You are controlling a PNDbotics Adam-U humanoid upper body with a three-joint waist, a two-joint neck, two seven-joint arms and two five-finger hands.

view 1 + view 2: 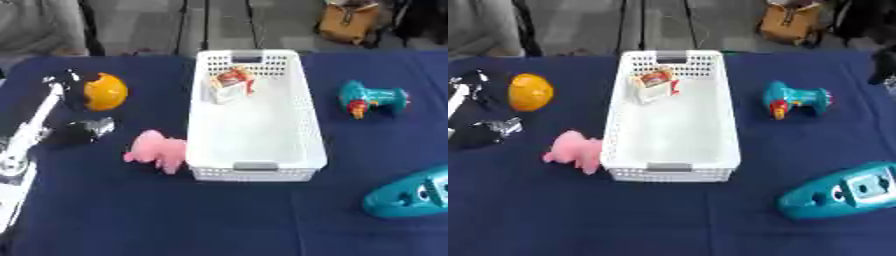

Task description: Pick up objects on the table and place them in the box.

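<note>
A white perforated box point(306, 125) stands in the middle of the blue table, holding a small white and red carton point(230, 85) at its far end. My left hand point(73, 90) reaches in from the left on a white forearm, its black fingers just left of an orange ball point(107, 91). A pink plush toy point(157, 151) lies against the box's left front corner. Right of the box sit a teal toy drill point(372, 99) and, near the front, a large teal toy point(842, 192). A dark shape point(882, 64) at the right edge may be my right hand.
The black and silver thing point(83, 130) just in front of the orange ball is part of my left hand. Beyond the table's far edge a brown bag point(350, 22) sits on the floor. Blue cloth stretches bare across the front of the table.
</note>
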